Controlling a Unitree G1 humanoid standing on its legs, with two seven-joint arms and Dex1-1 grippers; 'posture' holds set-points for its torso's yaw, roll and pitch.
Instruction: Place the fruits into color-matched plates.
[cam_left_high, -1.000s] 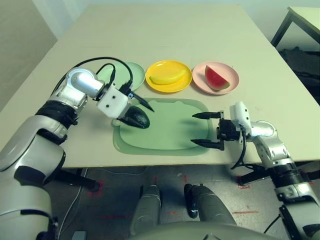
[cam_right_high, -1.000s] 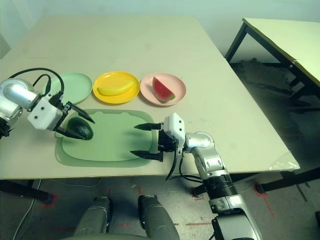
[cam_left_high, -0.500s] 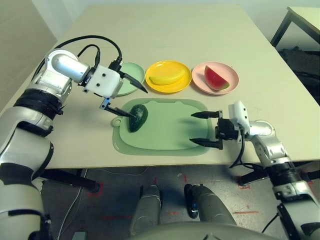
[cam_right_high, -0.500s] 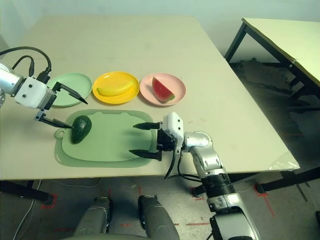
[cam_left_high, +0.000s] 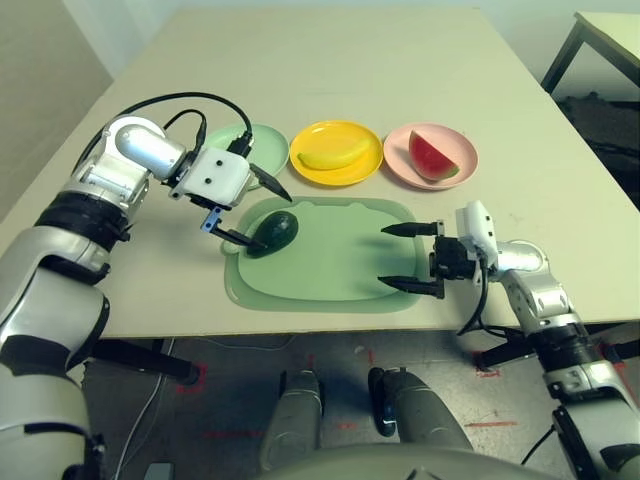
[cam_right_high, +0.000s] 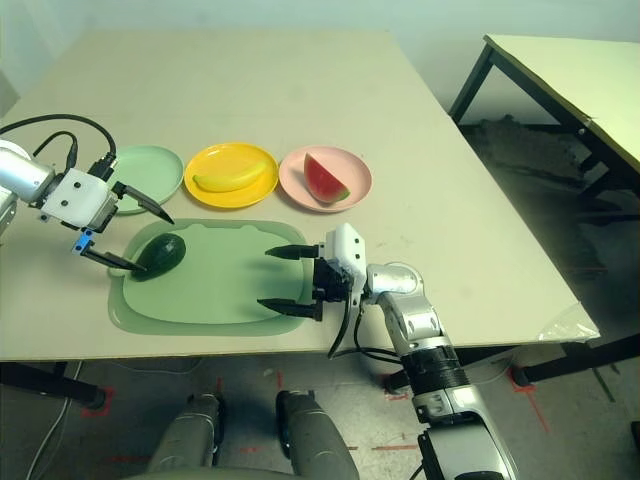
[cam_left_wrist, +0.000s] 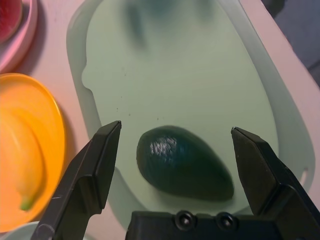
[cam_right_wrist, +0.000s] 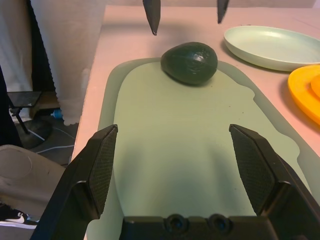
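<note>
Avocado lies on mat (left pincer spread).

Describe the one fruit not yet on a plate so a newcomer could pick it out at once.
Find the large green mat at the table's near edge. At its left end lies a dark green avocado, between the open fingers of the left gripper. Unlike the banana and watermelon wedge, it sits on no plate.

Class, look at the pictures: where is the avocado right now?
The avocado lies on the green mat near its left end, on the robot's left, between the open fingers of the left gripper, just in front of the mint green plate.
</note>
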